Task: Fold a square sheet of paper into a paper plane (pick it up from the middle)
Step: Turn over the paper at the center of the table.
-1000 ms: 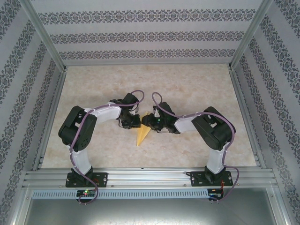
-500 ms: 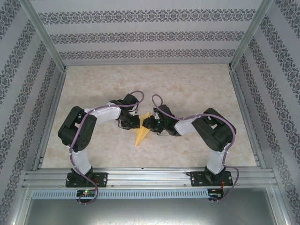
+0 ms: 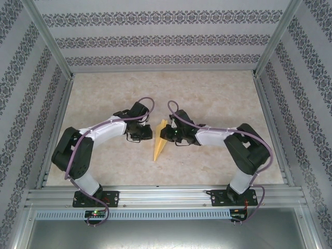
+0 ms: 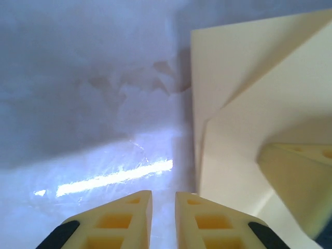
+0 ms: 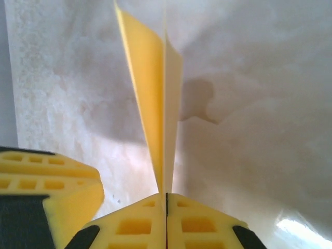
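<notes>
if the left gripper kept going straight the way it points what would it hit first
Probably the bare table, beside the folded yellow paper. In its wrist view the left gripper aims past the paper's edge, but depth is unclear; it could graze it.

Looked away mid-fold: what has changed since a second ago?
The left arm and right arm stretched farther out, elbows swinging outward; the grippers parted slightly, baring more paper between them. The right gripper stays clamped on it; the left gripper holds nothing, jaws a slit apart. The near tip stayed put.
</notes>
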{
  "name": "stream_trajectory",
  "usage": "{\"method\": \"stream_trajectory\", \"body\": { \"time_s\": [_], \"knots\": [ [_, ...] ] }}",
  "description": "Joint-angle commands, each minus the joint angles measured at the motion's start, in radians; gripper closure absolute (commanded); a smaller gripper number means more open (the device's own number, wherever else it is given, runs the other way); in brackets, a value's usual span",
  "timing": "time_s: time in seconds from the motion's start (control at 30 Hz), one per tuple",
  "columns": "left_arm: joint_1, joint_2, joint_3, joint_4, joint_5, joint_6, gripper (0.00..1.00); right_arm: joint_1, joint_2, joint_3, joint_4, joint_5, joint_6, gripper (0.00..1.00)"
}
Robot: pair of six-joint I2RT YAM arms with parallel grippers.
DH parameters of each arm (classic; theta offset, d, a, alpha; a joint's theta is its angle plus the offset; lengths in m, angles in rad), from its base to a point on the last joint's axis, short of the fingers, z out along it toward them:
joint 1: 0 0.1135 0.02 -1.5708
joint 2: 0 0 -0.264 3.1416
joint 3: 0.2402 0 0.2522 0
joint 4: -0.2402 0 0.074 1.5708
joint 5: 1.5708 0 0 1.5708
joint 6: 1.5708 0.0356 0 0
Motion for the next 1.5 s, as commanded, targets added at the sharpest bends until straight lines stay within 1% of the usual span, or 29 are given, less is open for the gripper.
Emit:
{"method": "stream_trajectory", "body": {
  "time_s": [0.0, 0.13, 0.2, 0.27, 0.4, 0.5, 0.57, 0.63, 0.7, 0.77, 0.83, 0.9, 0.97, 1.0, 1.03, 1.07, 1.1, 1.17, 1.2, 1.27, 1.33, 1.37, 1.4, 1.47],
  "knots": [
    [-0.011, -0.054, 0.009, -0.055, -0.109, -0.022, 0.79, 0.003, -0.121, 0.107, -0.375, 0.187, -0.187, 0.93],
    [-0.010, -0.087, 0.015, -0.091, -0.217, -0.049, 0.79, 0.011, -0.193, 0.237, -0.756, 0.484, -0.299, 0.93],
    [-0.008, -0.098, 0.013, -0.104, -0.265, -0.071, 0.79, 0.020, -0.199, 0.291, -0.901, 0.616, -0.323, 0.93],
    [-0.006, -0.104, 0.011, -0.121, -0.307, -0.089, 0.79, 0.033, -0.186, 0.359, -1.043, 0.754, -0.315, 0.93],
    [0.004, -0.121, 0.003, -0.141, -0.360, -0.117, 0.79, 0.067, -0.115, 0.432, -1.188, 0.903, -0.292, 0.96],
    [0.016, -0.144, -0.009, -0.170, -0.417, -0.151, 0.79, 0.091, -0.027, 0.471, -1.238, 0.939, -0.252, 0.97],
    [0.034, -0.156, -0.015, -0.212, -0.471, -0.189, 0.79, 0.108, 0.047, 0.495, -1.255, 0.933, -0.231, 0.97],
    [0.059, -0.172, -0.030, -0.236, -0.499, -0.218, 0.79, 0.130, 0.117, 0.527, -1.265, 0.930, -0.214, 0.97],
    [0.091, -0.195, -0.051, -0.245, -0.505, -0.242, 0.79, 0.152, 0.190, 0.567, -1.271, 0.927, -0.201, 0.97],
    [0.119, -0.223, -0.074, -0.244, -0.500, -0.255, 0.79, 0.178, 0.272, 0.621, -1.279, 0.915, -0.188, 0.94],
    [0.140, -0.242, -0.089, -0.240, -0.495, -0.259, 0.79, 0.201, 0.339, 0.671, -1.269, 0.882, -0.190, 0.94],
    [0.151, -0.255, -0.095, -0.235, -0.485, -0.252, 0.78, 0.230, 0.407, 0.723, -1.257, 0.855, -0.191, 0.92],
    [0.153, -0.264, -0.094, -0.238, -0.479, -0.236, 0.78, 0.247, 0.469, 0.787, -1.247, 0.790, -0.199, 0.87],
    [0.153, -0.270, -0.094, -0.236, -0.477, -0.229, 0.78, 0.253, 0.483, 0.804, -1.227, 0.755, -0.205, 0.82],
    [0.153, -0.280, -0.100, -0.229, -0.473, -0.220, 0.78, 0.258, 0.494, 0.815, -1.182, 0.689, -0.225, 0.79],
    [0.154, -0.285, -0.106, -0.218, -0.467, -0.210, 0.78, 0.259, 0.494, 0.818, -1.149, 0.639, -0.238, 0.78],
    [0.153, -0.290, -0.111, -0.208, -0.456, -0.196, 0.77, 0.261, 0.483, 0.813, -1.114, 0.601, -0.238, 0.75],
    [0.154, -0.280, -0.105, -0.201, -0.435, -0.179, 0.77, 0.262, 0.425, 0.771, -1.017, 0.520, -0.258, 0.59],
    [0.152, -0.270, -0.100, -0.195, -0.416, -0.167, 0.76, 0.260, 0.376, 0.728, -0.964, 0.501, -0.251, 0.50],
    [0.152, -0.246, -0.089, -0.175, -0.370, -0.151, 0.76, 0.248, 0.270, 0.619, -0.851, 0.462, -0.240, 0.43],
    [0.151, -0.233, -0.086, -0.155, -0.333, -0.149, 0.76, 0.216, 0.140, 0.476, -0.721, 0.402, -0.226, 0.37],
    [0.150, -0.229, -0.089, -0.142, -0.314, -0.147, 0.76, 0.202, 0.081, 0.411, -0.658, 0.370, -0.226, 0.33],
    [0.149, -0.226, -0.090, -0.127, -0.296, -0.147, 0.75, 0.182, 0.014, 0.339, -0.585, 0.328, -0.221, 0.29],
    [0.145, -0.220, -0.089, -0.109, -0.274, -0.146, 0.74, 0.134, -0.111, 0.194, -0.428, 0.221, -0.219, 0.26]
  ]
}}
